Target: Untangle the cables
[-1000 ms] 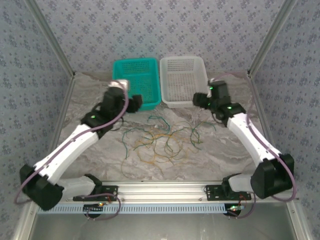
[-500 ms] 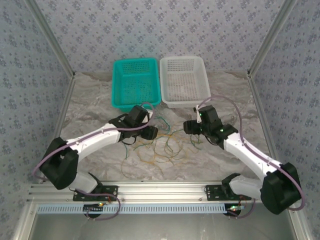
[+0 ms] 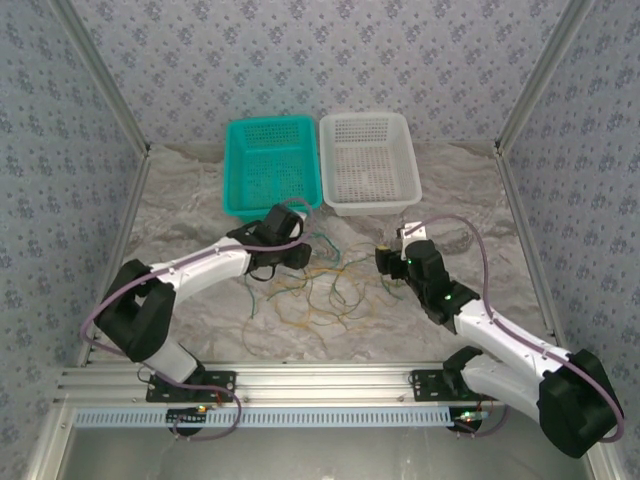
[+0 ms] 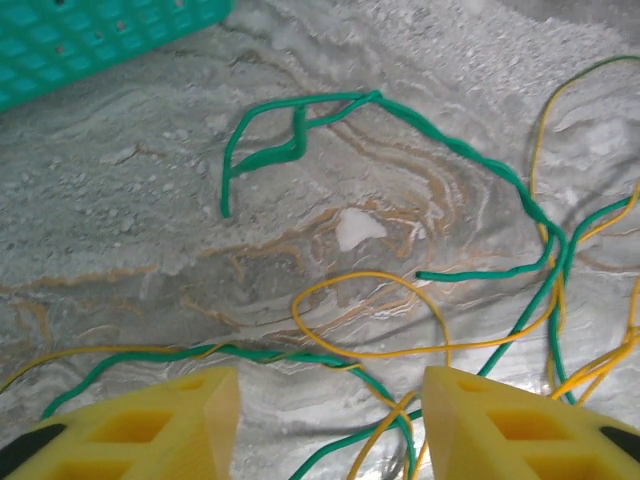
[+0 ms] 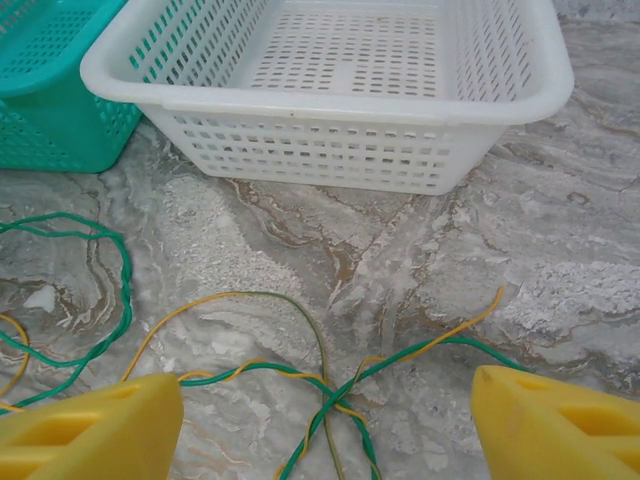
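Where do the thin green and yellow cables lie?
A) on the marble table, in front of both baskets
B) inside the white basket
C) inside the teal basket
A: the cables sprawl on the table, and neither the teal basket nor the white basket holds any.

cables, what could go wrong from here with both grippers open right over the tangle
1. The left gripper straddles a green cable and a yellow cable lying twisted together; closing may pinch both and tighten the tangle.
2. The right gripper sits over a green-yellow crossing; a grab there likely lifts both strands.
3. If both arms hold linked strands, pulling apart could drag the whole tangle.
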`<state>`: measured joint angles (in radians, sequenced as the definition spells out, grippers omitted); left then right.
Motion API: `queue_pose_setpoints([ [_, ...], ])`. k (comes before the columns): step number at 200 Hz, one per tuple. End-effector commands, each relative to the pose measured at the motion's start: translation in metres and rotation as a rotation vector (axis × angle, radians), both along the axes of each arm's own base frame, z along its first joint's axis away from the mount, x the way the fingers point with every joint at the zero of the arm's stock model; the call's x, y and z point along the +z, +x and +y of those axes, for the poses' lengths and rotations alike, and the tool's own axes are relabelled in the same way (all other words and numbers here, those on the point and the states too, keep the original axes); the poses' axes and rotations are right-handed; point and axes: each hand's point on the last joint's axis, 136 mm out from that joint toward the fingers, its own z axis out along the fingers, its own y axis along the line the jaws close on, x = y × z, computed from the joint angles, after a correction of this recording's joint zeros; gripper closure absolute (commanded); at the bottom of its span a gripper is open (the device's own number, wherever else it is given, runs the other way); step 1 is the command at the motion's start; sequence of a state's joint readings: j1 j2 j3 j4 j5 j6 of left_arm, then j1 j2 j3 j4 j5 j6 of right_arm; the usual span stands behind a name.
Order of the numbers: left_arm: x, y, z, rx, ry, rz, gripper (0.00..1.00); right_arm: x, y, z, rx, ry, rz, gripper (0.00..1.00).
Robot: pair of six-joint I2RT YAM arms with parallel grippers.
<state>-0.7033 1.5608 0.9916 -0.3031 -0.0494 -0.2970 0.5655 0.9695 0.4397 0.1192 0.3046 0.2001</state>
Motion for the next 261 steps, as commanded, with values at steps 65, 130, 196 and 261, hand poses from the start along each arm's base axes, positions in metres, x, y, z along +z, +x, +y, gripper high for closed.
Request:
queue_pose_setpoints([
  [65, 0.0, -0.028, -0.07, -0.377, -0.015, -0.04, 0.38, 0.031, -0.001, -0.018, -0.089, 0.051, -0.175, 0.2],
  [130, -0.025, -0.029, -0.084, -0.441, -0.009, 0.014, 0.46, 0.033, -0.002, -0.024, -0.11, 0.062, -0.178, 0.19],
  [196, -0.006, -0.028, -0.087, -0.428, -0.057, -0.02, 0.94, 0.033, -0.001, -0.027, -0.126, 0.059, -0.177, 0.19],
  [261, 0.071, -0.041, -0.088, -0.434, -0.204, -0.111, 1.0, 0.033, -0.001, -0.028, -0.13, 0.054, -0.178, 0.19],
])
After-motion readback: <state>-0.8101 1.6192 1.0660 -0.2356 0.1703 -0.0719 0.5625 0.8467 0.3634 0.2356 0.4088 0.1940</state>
